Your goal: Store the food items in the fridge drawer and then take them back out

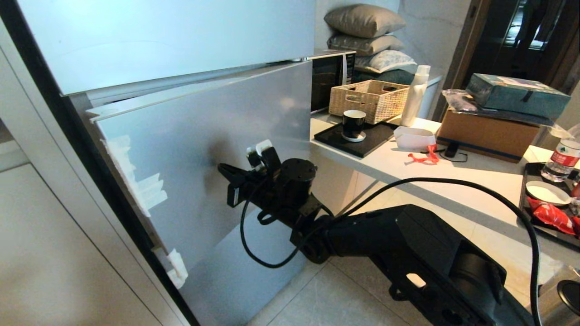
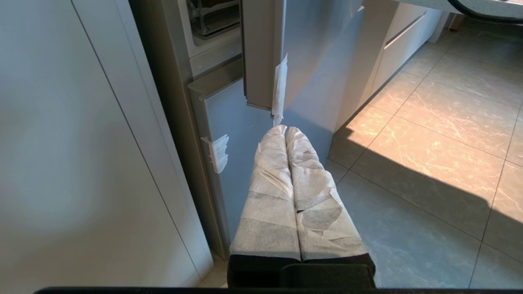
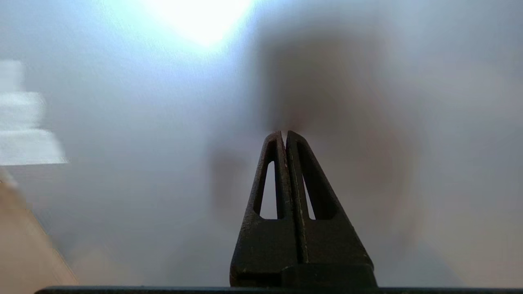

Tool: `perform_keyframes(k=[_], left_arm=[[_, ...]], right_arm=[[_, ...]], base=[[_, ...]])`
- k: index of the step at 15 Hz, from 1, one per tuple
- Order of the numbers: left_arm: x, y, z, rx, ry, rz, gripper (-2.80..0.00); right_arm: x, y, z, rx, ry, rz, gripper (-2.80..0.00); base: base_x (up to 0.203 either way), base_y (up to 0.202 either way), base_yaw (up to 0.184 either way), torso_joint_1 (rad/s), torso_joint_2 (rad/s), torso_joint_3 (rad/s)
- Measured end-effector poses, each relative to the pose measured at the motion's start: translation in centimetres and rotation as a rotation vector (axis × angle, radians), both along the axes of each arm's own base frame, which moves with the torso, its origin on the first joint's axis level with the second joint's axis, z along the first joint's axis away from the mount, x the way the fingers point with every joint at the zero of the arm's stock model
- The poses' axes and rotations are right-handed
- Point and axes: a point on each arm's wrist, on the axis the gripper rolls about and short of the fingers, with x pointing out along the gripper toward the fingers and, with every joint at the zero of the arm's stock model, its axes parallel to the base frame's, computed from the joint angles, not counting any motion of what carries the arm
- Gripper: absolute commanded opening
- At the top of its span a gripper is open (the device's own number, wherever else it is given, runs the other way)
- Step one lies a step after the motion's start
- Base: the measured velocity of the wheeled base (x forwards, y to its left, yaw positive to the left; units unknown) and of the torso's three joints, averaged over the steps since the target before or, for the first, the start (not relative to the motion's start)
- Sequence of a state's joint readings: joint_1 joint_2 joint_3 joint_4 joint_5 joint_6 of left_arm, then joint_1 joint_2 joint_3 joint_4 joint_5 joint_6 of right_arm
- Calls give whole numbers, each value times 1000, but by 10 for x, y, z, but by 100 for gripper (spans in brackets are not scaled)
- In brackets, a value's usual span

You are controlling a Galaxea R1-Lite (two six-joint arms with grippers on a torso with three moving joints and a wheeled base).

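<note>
- My right gripper (image 1: 225, 171) is pressed shut with nothing between its fingers, its tips right at the silver-blue face of the fridge door (image 1: 204, 136); whether they actually touch the panel I cannot tell.
- Going by that pose, I judge I am pushing the door with closed fingers, since a flat panel gives me nothing to pinch.
- The door stands ajar, swung out from the fridge body, its free edge off to my gripper's left and its hinge-side edge to my gripper's right, toward the counter (image 1: 408, 167).
- White tape strips (image 1: 149, 192) sit along the door's edge to the left of my gripper, probably padding or grip aids.
- My left gripper (image 2: 286, 132) hangs low and idle near the foot of the fridge, its paper-wrapped fingers (image 2: 273, 196) closed together and empty.
- The fridge drawer is nowhere in view, and though red, food-like packets are on the tray at the right of the counter, I cannot say whether the food is stored or out.
- Off beyond my right gripper's far side, the counter carries a wicker basket (image 1: 369, 99), a dark mug (image 1: 353, 124) and a water bottle (image 1: 562, 158) with a red label; its writing is too small to read.
</note>
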State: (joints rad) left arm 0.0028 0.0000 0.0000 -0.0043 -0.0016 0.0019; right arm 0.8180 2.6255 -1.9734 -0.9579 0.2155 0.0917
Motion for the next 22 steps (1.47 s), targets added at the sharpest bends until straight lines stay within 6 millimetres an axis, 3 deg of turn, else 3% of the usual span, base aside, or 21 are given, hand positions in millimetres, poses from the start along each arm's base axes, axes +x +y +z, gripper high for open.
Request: perform_keyframes(k=[5, 7, 9, 11, 13, 16, 19, 22], left_arm=[[-1, -1, 5, 36, -41, -32, -280], [-8, -2, 33, 16, -173, -101, -280], [-20, -4, 77, -8, -267, -206, -280], [-11, -6, 105, -56, -221, -334, -280], [13, -8, 124, -114, -121, -472, -280], [64, -16, 141, -177, 35, -627, -280], [116, -28, 144, -206, 151, -707, -280], [161, -39, 140, -214, 202, -678, -280]], right_arm=[[0, 2, -6, -10, 5, -5, -280], [0, 2, -7, -14, 8, -7, -280], [0, 3, -8, -17, 10, -7, -280], [-1, 4, -10, -38, 5, -12, -280], [0, 4, -13, -66, 9, -17, -280], [1, 3, -11, -64, 11, -26, -280], [2, 3, -13, -80, 29, -30, -280], [1, 4, -13, -82, 33, -30, -280]], base=[[0, 0, 0, 0, 0, 0], [0, 0, 0, 0, 0, 0], [0, 0, 0, 0, 0, 0], [0, 0, 0, 0, 0, 0], [0, 0, 0, 0, 0, 0], [0, 0, 0, 0, 0, 0], [0, 0, 0, 0, 0, 0], [0, 0, 0, 0, 0, 0]])
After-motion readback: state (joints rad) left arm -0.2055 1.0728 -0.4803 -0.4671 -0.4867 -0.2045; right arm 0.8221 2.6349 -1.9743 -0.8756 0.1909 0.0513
